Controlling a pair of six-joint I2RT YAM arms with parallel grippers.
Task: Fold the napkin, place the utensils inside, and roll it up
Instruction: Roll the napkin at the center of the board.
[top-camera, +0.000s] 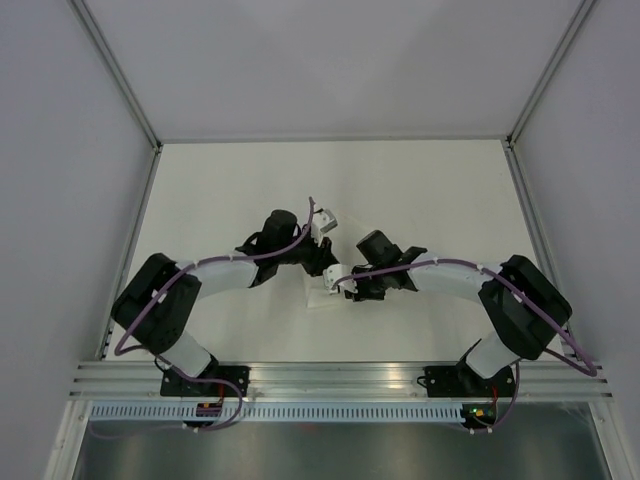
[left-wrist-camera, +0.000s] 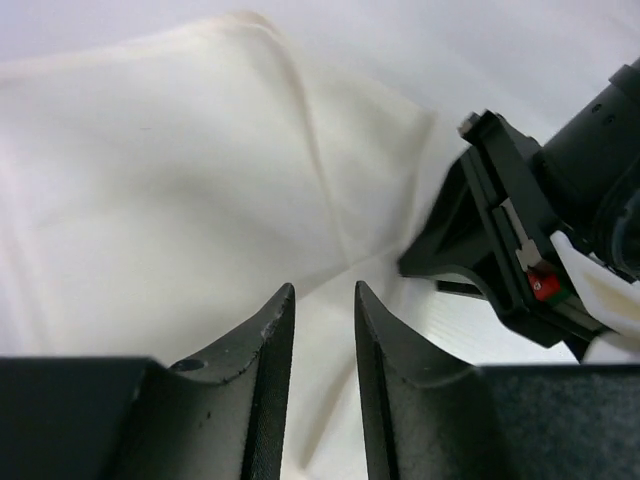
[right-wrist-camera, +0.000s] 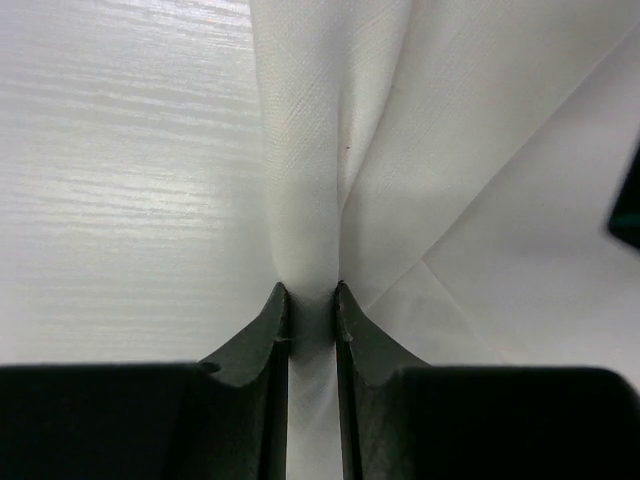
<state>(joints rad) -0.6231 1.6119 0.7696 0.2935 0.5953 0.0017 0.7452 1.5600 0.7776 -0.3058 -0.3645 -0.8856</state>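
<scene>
The right gripper (right-wrist-camera: 305, 292) pinches a fold of the white napkin (right-wrist-camera: 310, 150). The left gripper (left-wrist-camera: 324, 292) has fingers a little apart

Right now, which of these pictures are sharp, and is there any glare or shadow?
Top external: even, soft light, sharp, but the white napkin nearly vanishes against the white table. Left wrist: the left fingers look soft and dark; gentle shadows mark the cloth's creases. Right wrist: weave crisp, glare streaks on the table at left.
</scene>
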